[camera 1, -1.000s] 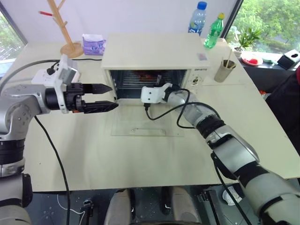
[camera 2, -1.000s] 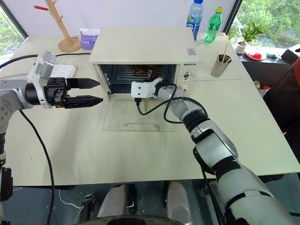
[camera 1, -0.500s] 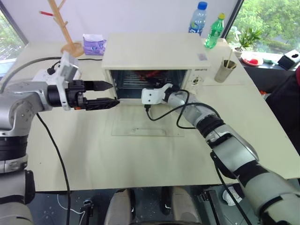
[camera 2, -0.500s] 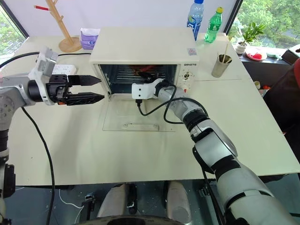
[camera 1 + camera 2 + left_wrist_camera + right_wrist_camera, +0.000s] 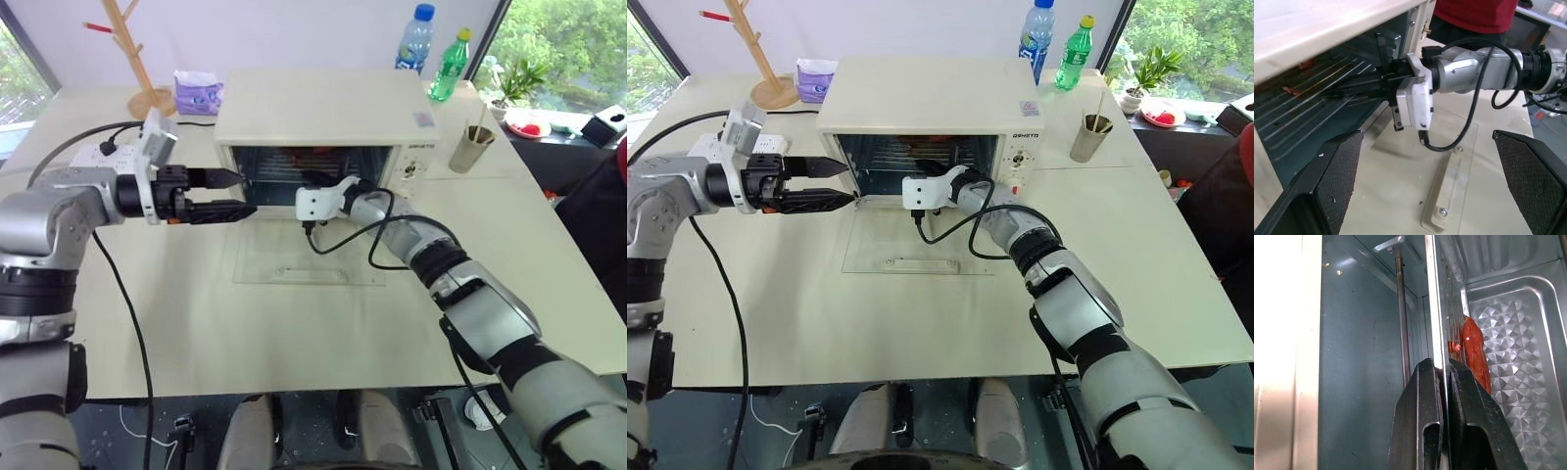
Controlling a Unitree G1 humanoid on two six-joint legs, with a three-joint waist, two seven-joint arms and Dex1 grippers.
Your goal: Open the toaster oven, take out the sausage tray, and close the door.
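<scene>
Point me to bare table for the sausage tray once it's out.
Free: the table in front of the lowered glass door, and the stretch right of the door, below the cup of sticks. Crowded: the oven mouth, with the right claw shut on the sausage tray edge and the open left claw beside it; the back-left corner holds a wooden stand, tissue pack and power strip.

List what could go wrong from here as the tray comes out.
1. The right gripper pinches only the thin edge of the tray from one side; the tray may tilt or slip as it slides out.
2. A sausage lies right beside the fingertips; a tilt could roll it off.
3. The door lies flat on the table below; a dropped tray would probably hit its glass.
4. The open left gripper hovers at the oven mouth and might get bumped.
</scene>
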